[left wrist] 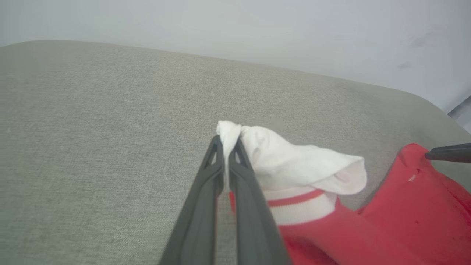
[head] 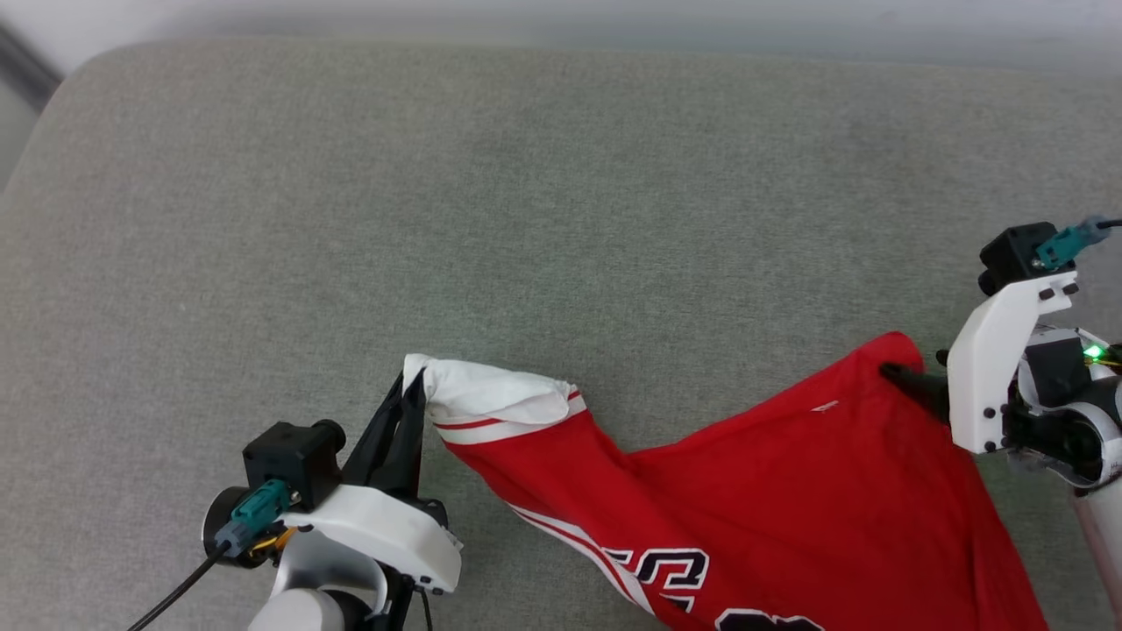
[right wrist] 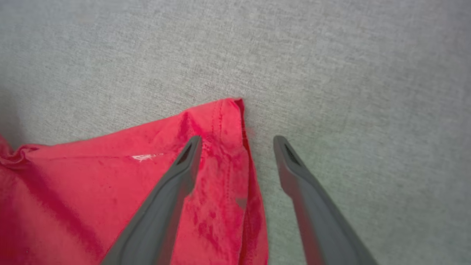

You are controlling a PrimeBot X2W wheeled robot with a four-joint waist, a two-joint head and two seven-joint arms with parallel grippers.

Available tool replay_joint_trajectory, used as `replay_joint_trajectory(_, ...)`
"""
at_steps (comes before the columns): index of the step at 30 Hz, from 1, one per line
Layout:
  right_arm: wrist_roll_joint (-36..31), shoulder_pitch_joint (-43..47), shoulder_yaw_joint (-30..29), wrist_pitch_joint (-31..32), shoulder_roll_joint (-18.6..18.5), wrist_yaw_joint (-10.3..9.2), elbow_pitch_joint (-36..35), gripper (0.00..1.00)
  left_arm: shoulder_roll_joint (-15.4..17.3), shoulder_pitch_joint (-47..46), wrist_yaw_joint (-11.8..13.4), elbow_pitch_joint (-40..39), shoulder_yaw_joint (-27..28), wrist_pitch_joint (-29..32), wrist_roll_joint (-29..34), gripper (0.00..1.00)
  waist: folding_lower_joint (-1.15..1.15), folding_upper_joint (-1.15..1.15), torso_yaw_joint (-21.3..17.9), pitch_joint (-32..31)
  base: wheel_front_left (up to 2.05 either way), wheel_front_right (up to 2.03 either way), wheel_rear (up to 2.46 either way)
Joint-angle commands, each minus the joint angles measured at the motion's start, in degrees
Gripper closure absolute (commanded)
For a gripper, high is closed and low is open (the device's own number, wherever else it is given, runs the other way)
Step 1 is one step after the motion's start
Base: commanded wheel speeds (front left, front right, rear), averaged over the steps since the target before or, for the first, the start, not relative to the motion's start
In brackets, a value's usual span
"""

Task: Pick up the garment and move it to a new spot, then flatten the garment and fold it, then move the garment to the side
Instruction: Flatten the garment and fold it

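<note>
The red garment (head: 789,491) lies on the grey cushion at the lower right of the head view, its black number print partly cut off by the bottom edge. Its white, red-striped sleeve (head: 500,394) stretches out to the left. My left gripper (head: 414,381) is shut on the tip of that sleeve (left wrist: 294,162), with the white fabric pinched between the dark fingers (left wrist: 243,173). My right gripper (right wrist: 237,138) is open above the red hem corner (right wrist: 224,110); one finger is over the fabric and the other over the bare cushion. The garment's lower part runs out of view.
The grey fabric cushion (head: 526,202) spreads wide to the back and left, with a rounded far edge against a pale wall (left wrist: 257,25). The right fingertip (left wrist: 447,152) shows at the left wrist view's right edge.
</note>
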Motion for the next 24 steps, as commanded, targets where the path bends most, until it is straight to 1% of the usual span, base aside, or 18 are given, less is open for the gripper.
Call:
replay_joint_trajectory(1, 0.4, -1.2, 0.6, 0.6, 0.2, -0.03, 1.7, 0.0, -0.4, -1.2, -0.4, 0.2, -0.1, -0.5, 0.4, 1.0, -0.01, 0.0, 1.7, 1.9, 0.0, 0.0, 0.0)
replay_joint_trajectory(3, 0.8, -1.9, 1.8, 1.8, 0.6, -0.02, 4.4, 0.0, -0.5, -1.9, -0.5, 0.4, -0.3, -0.8, 0.4, 1.0, -0.01, 0.0, 2.2, 2.7, 0.0, 0.0, 0.0)
replay_joint_trajectory(7, 2.3, -0.5, 4.8, 4.7, 1.9, -0.01, 9.3, 0.0, -0.7, -2.6, -0.5, 0.9, -0.4, -1.2, 0.4, 1.0, -0.01, 0.0, 2.9, 3.4, 0.0, 0.0, 0.0)
replay_joint_trajectory(8, 2.6, -0.3, 5.7, 5.0, 1.8, -0.02, 10.0, 0.53, -0.8, -2.6, -0.5, 1.0, -0.4, -1.4, 0.3, 1.0, -0.01, 0.0, 2.9, 3.5, 0.0, 0.0, 0.0)
replay_joint_trajectory(9, 3.0, -0.1, 6.3, 4.5, 2.0, -0.02, 10.2, 0.94, -0.8, -2.5, -0.4, 1.2, -0.3, -1.5, 0.2, 1.0, -0.01, 0.0, 2.9, 3.4, 0.0, 0.0, 0.0)
replay_joint_trajectory(10, 3.5, 0.0, 6.8, 4.4, 2.2, -0.01, 10.4, 1.0, -0.7, -2.3, -0.3, 1.4, -0.3, -1.5, 0.1, 1.0, -0.01, 0.0, 2.8, 3.1, 0.0, 0.0, 0.0)
replay_joint_trajectory(14, 4.0, -0.8, 7.7, 2.3, 1.5, 0.0, 9.9, 1.0, -0.4, -1.3, -0.2, 2.0, 0.0, -1.5, -0.3, 1.0, -0.01, 0.0, 2.1, 1.8, 0.0, 0.0, 0.0)
replay_joint_trajectory(16, 3.2, -2.1, 7.8, -1.5, 0.4, -0.01, 8.7, 1.0, 0.2, -0.9, 0.1, 2.1, 0.7, -1.6, -0.5, 1.0, -0.01, 0.0, 1.4, 0.4, 0.0, 0.0, 0.0)
replay_joint_trajectory(19, 2.2, -2.9, 7.2, -6.5, -0.1, -0.02, 7.6, 1.0, 1.5, -1.5, 0.5, 2.0, 2.1, -1.8, -0.4, 1.0, -0.01, 0.0, 0.1, -2.1, 0.0, 0.0, 0.0)
replay_joint_trajectory(21, 1.0, -2.8, 6.3, -9.9, 0.0, -0.02, 6.9, 1.0, 2.4, -2.6, 0.7, 1.7, 3.6, -2.2, -0.6, 1.0, -0.01, 0.0, -0.7, -3.8, 0.0, 0.0, 0.0)
replay_joint_trajectory(24, -0.8, -2.7, 4.4, -15.2, 0.8, -0.02, 5.8, 1.0, 3.6, -4.9, 0.4, 1.5, 5.3, -2.7, -0.9, 1.0, -0.01, 0.0, -2.0, -6.1, 0.0, 0.0, 0.0)
